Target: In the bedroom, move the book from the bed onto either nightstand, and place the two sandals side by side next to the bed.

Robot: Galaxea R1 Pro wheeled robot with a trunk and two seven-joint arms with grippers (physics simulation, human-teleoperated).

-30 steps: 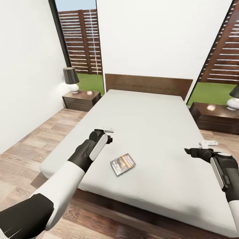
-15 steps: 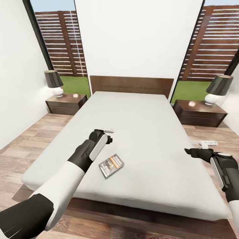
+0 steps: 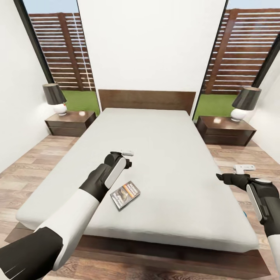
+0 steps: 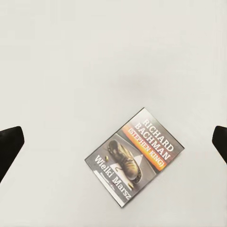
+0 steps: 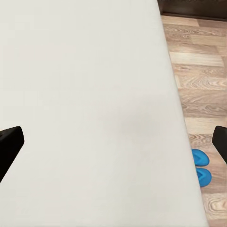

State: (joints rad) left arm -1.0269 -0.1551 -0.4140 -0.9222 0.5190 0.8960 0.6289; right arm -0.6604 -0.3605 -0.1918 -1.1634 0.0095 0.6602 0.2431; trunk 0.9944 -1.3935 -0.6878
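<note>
The book (image 3: 125, 195) lies flat on the light-grey mattress of the bed (image 3: 155, 147), near its foot end. Its cover shows an orange band and white lettering in the left wrist view, book (image 4: 135, 156). My left gripper (image 3: 123, 158) hangs over the mattress just beyond the book, open, its dark fingertips (image 4: 9, 146) spread wide. My right gripper (image 3: 230, 177) is open over the bed's right edge. The two blue sandals (image 5: 201, 165) lie close together on the wood floor beside that edge. Nightstands stand left (image 3: 70, 122) and right (image 3: 225, 130) of the headboard.
Each nightstand carries a lamp with a dark shade, one left (image 3: 53, 97) and one right (image 3: 244, 102). Tall windows flank the white wall behind the headboard. Wood-plank floor (image 3: 31, 171) runs along both sides of the bed.
The whole picture has shifted, so the camera has moved: the bed now sits centred with both nightstands in full view. Both arms hold the same pose, and the book lies where it was.
</note>
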